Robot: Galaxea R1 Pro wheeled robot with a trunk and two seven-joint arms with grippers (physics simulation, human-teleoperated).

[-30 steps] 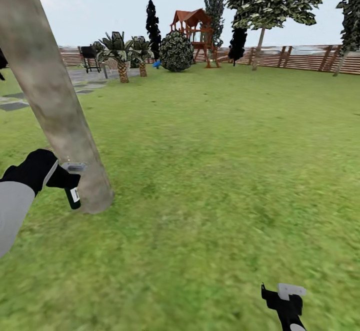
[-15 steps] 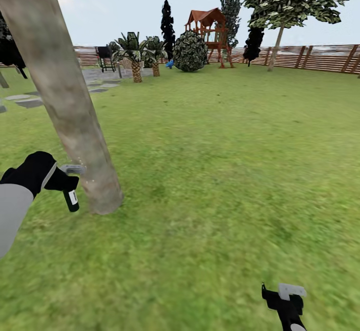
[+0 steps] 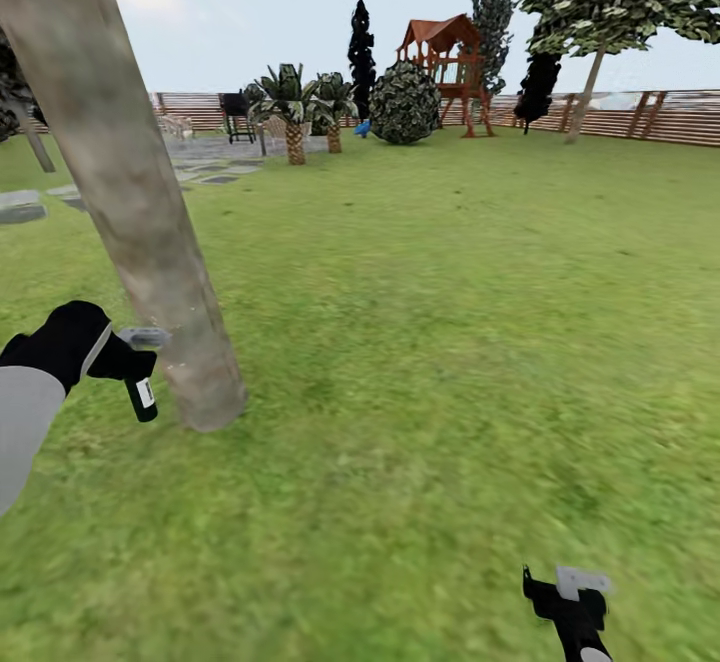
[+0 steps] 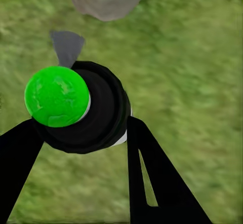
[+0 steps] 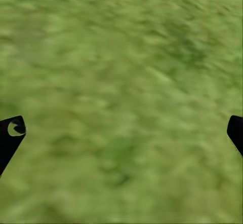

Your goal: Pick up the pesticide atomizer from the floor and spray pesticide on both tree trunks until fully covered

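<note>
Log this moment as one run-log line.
left end effector: holding pesticide atomizer beside tree trunk base | right end effector: open, empty, over lawn

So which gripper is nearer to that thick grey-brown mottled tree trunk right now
Left. The left gripper, shut on the dark pesticide atomizer, sits right beside the base of the thick grey-brown mottled tree trunk. The right gripper hangs open over the lawn, well away.

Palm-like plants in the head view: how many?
2: one palm and a second palm just right of it, side by side at the lawn's far edge, left of the round bush. Others may be hidden.
</note>
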